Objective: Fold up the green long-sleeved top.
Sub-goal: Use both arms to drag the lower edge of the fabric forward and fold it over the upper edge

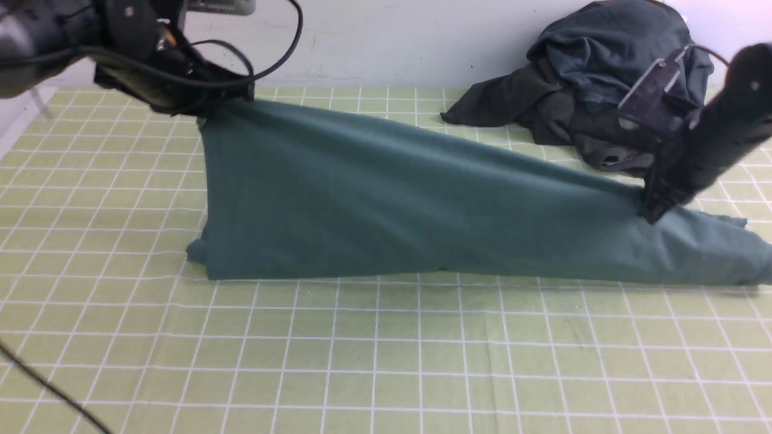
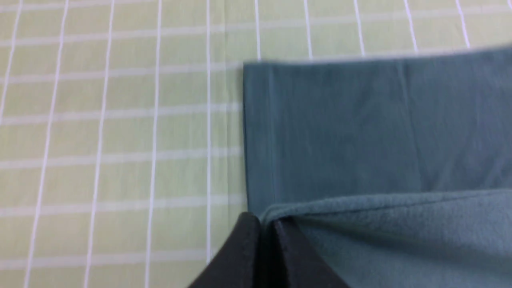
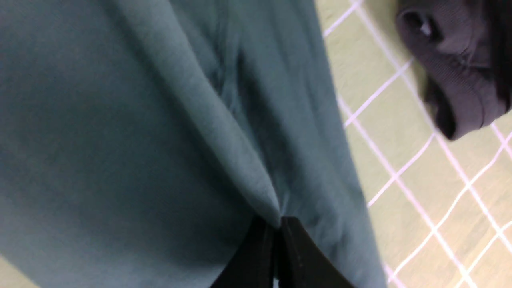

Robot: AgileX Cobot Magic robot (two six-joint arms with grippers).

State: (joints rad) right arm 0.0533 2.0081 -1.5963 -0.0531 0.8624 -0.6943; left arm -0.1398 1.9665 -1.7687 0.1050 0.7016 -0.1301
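The green long-sleeved top (image 1: 374, 199) stretches across the checked table, raised high at its far-left corner and sloping down to the right. My left gripper (image 1: 208, 105) is shut on that raised corner, well above the table; in the left wrist view its jaws (image 2: 267, 224) pinch the cloth edge (image 2: 360, 136). My right gripper (image 1: 654, 208) is shut on a pinch of the top low at the right. The right wrist view shows a ridge of fabric (image 3: 160, 120) running into the closed tips (image 3: 278, 224). The top's near edge rests on the table.
A dark charcoal-grey heap of clothing (image 1: 603, 84) lies at the back right, just behind my right arm, and shows as a dark heap of clothing (image 3: 460, 68) in the right wrist view. The green checked cloth (image 1: 362, 361) covers the table. A cable (image 1: 36, 380) crosses the near-left corner.
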